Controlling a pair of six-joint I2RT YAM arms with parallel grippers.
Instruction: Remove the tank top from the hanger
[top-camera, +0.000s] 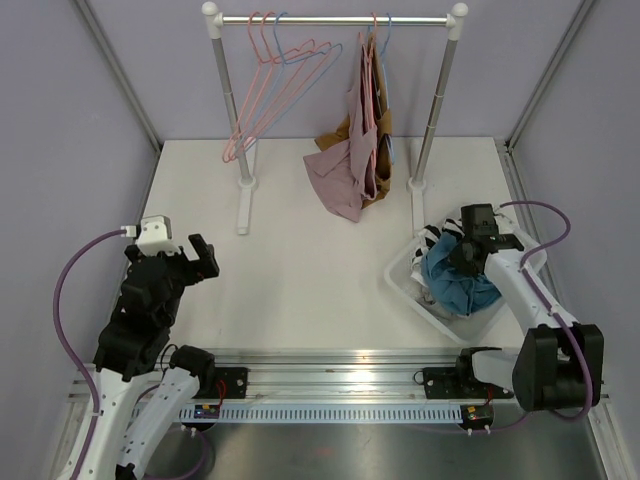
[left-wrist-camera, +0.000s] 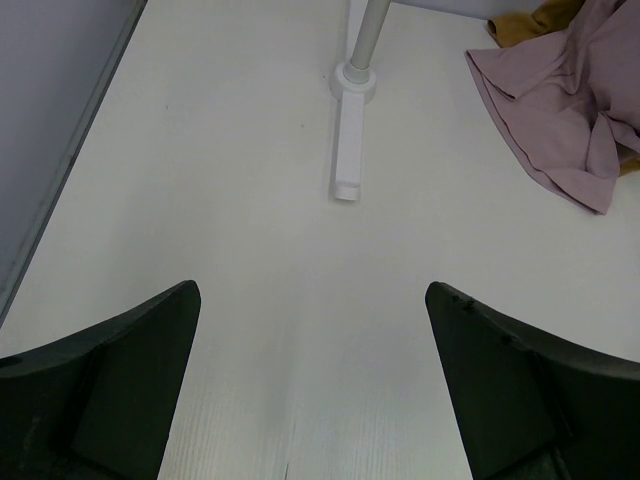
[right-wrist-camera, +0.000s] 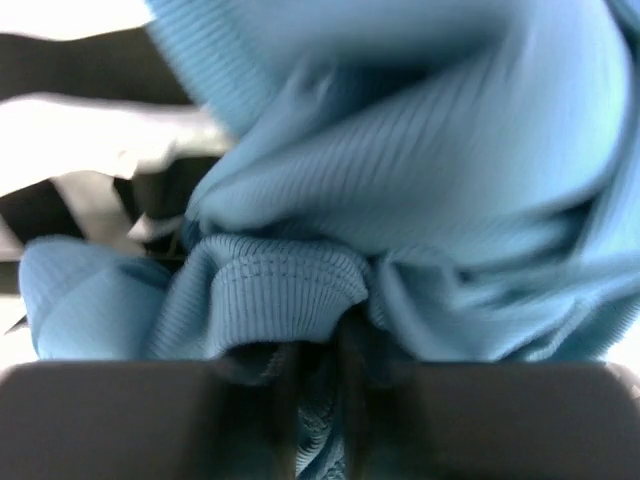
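Observation:
A blue ribbed tank top (top-camera: 458, 282) lies bunched in the white basket (top-camera: 404, 282) at the right. My right gripper (top-camera: 463, 260) reaches down into the basket and is shut on a fold of this top; the right wrist view shows the blue fabric (right-wrist-camera: 400, 130) pinched between the nearly closed fingers of the gripper (right-wrist-camera: 320, 400). A pink tank top (top-camera: 352, 150) hangs from a hanger on the rail (top-camera: 335, 19), its hem spread on the table. My left gripper (top-camera: 205, 262) is open and empty over bare table at the left (left-wrist-camera: 312, 292).
Empty pink and blue hangers (top-camera: 280, 90) hang at the rail's left. A brown garment (top-camera: 384, 122) hangs behind the pink one. The rack's white feet (left-wrist-camera: 348, 150) stand on the table. A black-and-white striped garment (right-wrist-camera: 90, 110) lies in the basket under the blue top.

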